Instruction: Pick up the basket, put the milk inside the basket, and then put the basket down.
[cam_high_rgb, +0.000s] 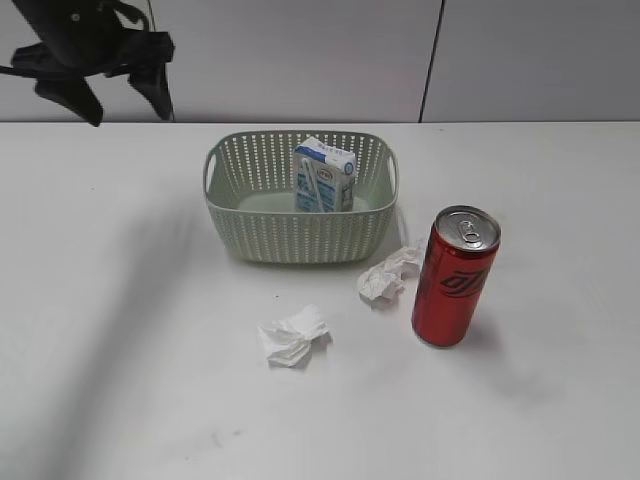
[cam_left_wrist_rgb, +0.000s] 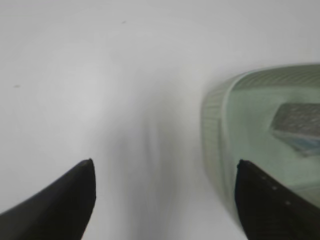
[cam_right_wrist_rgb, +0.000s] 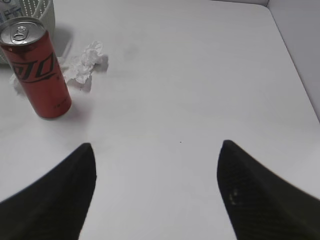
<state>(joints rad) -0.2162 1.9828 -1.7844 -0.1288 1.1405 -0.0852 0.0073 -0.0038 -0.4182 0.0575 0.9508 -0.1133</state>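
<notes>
Both end effectors, left (cam_left_wrist_rgb: 162, 172) and right (cam_right_wrist_rgb: 156, 155), gape wide (nothing held).

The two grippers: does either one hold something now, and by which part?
Nothing is held. The left gripper and the right gripper both have open jaws with only table between them. The milk stands in the basket.

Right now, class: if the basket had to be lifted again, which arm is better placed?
Probably the left. Its open pincer hangs just beside the basket, which holds the milk. The right pincer, also open, faces bare table beyond the red can.
</notes>
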